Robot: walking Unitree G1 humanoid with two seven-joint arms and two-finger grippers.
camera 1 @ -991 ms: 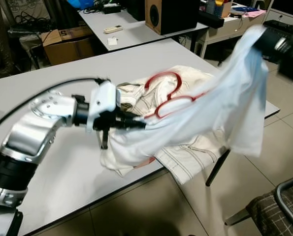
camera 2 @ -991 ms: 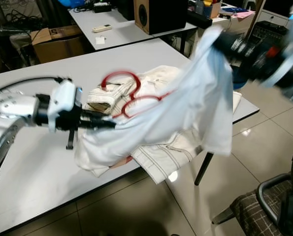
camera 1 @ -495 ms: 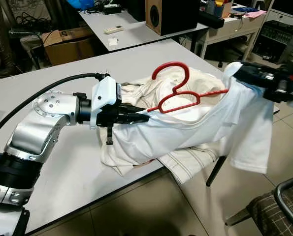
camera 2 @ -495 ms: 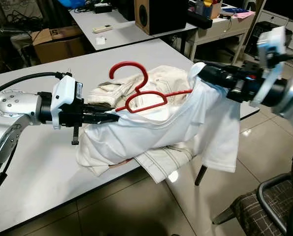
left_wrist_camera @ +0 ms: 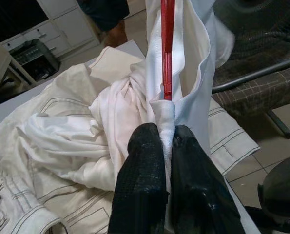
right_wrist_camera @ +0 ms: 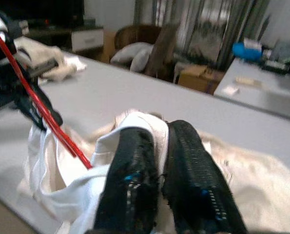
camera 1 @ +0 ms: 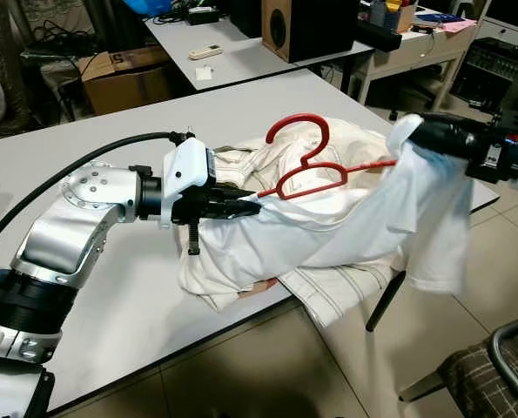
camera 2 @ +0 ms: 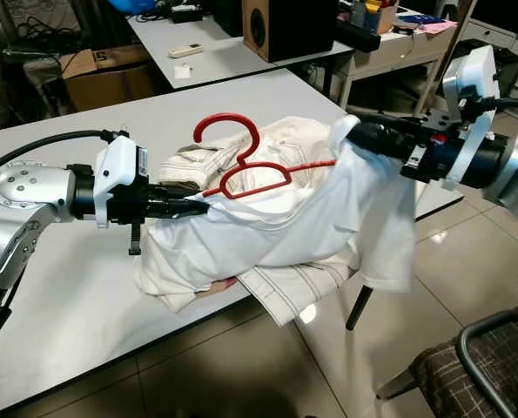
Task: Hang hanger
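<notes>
The red hanger [camera 2: 241, 165] is up above the bench [camera 2: 84, 287], its hook standing free while its arms run inside a white shirt [camera 2: 302, 218] stretched between the two arms. At one end, the left end effector [camera 2: 198, 207] is clamped tight on a bunched fold of the shirt right at the tip of the hanger's arm; the left wrist view shows both black fingers [left_wrist_camera: 140, 195] pressed together on the cloth, the red bar running straight away from them. At the other end, out past the bench edge, the right end effector [camera 2: 363, 135] pinches the far side of the shirt, fingers [right_wrist_camera: 130, 185] closed on the fabric, and the rest of the shirt hangs down from it toward the tiled floor [camera 2: 267, 374]. Beneath the shirt, cream clothes [camera 2: 285, 283] lie heaped on the bench, one corner drooping over the edge. Behind stand a second table [camera 2: 232, 52] and a black speaker [camera 2: 280, 26].
</notes>
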